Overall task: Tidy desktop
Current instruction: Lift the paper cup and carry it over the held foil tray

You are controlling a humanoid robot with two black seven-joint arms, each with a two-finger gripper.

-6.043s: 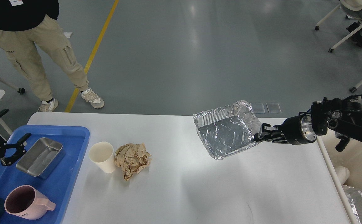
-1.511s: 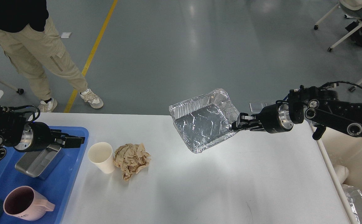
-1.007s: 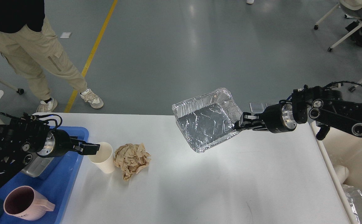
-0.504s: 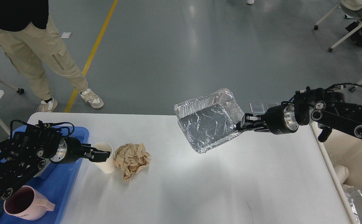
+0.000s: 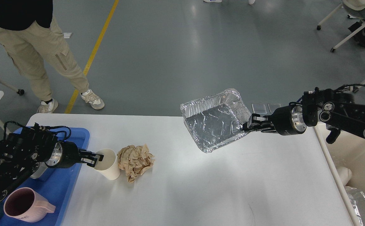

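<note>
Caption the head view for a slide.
Right gripper holds a foil tray above the desktop while left gripper grips a paper cup.

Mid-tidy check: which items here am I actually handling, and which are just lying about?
In hand:
- foil tray, pinched by right end effector
- paper cup, at left end effector

Lying about:
- crumpled brown paper
- blue tray
- pink mug
- cream bin

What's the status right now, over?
Right claw shut on foil tray, held above desktop. Left claw at paper cup rim, grip unclear. Crumpled paper touches cup.
</note>
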